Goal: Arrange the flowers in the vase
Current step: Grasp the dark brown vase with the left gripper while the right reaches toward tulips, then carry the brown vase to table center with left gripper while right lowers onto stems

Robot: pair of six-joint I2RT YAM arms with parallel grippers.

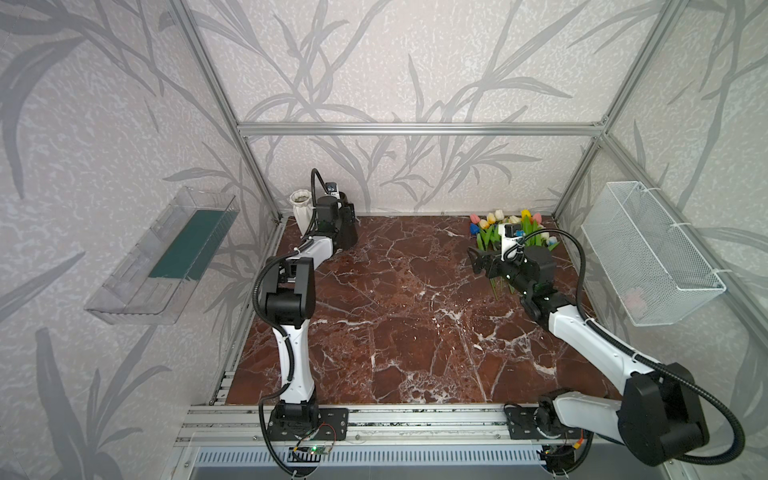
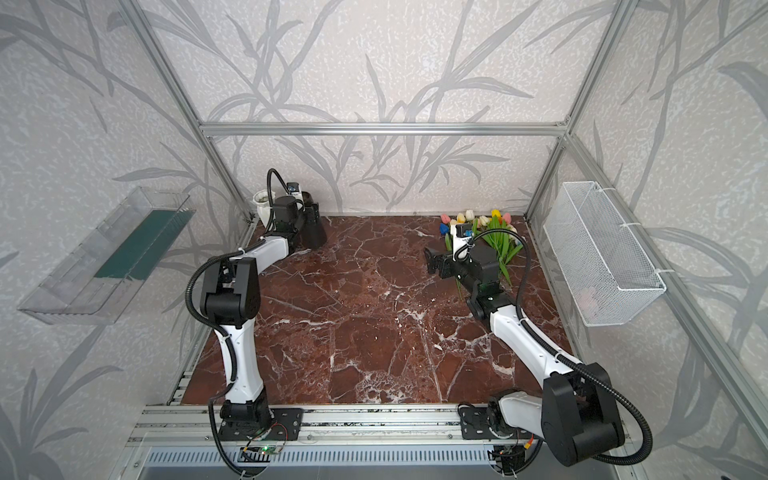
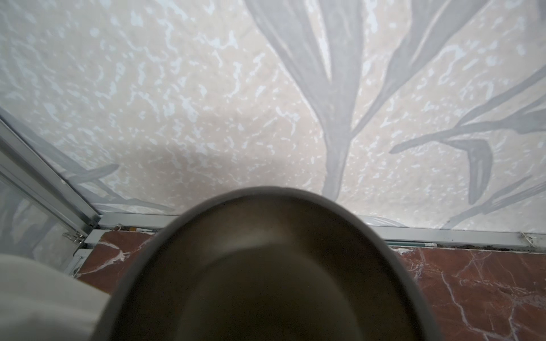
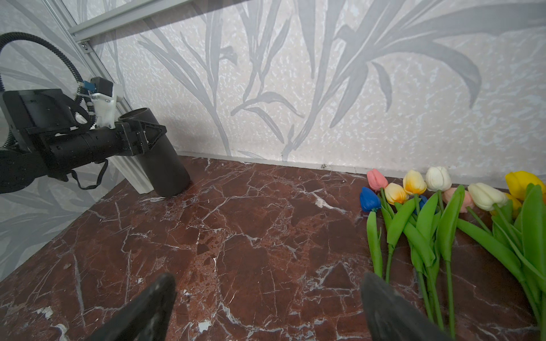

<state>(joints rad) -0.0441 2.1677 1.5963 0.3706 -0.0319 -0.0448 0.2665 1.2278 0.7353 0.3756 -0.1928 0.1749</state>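
Two vases are in the far left corner in both top views: a white vase (image 1: 301, 208) and a tilted dark vase (image 1: 348, 235). Only the right wrist view shows the left gripper (image 4: 141, 130) with one jaw on each side of the dark vase; whether they press it, I cannot tell. The left wrist view looks only into its mouth. The flowers (image 1: 511, 232) lie on the table (image 1: 395, 332) in the far right corner. The right gripper (image 4: 267, 283) is wide open just beside their stems.

White-and-black arms (image 1: 293, 361), ribbed black cables (image 1: 583, 270).
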